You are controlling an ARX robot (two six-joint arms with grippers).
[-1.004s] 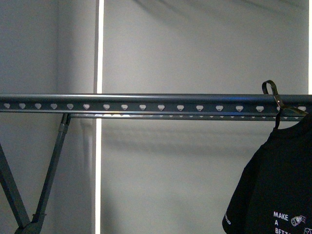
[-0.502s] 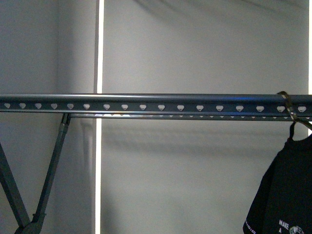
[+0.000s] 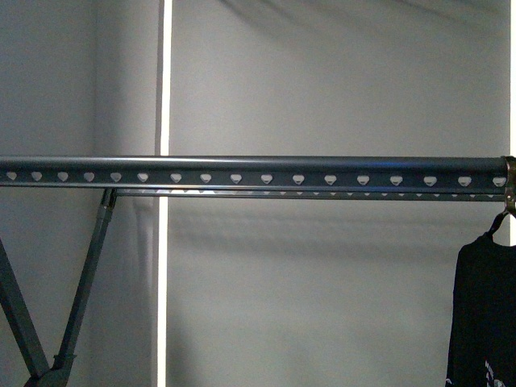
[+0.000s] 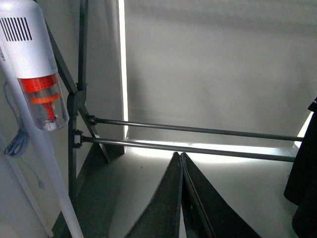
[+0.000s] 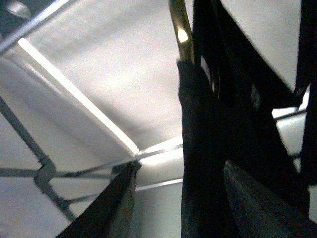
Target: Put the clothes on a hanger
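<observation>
T-shirt [image 3: 484, 314] on hanger [image 3: 508, 205] hooked over rail [image 3: 242, 171], left gripper [image 4: 181, 163] closed and empty, right gripper [image 5: 178, 173] spread around T-shirt

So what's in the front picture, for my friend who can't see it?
A long grey rail with holes stretches across a plain grey wall. At its far right end a black T-shirt hangs from a hanger hook, half cut off by the picture's edge. No claw shows.
</observation>
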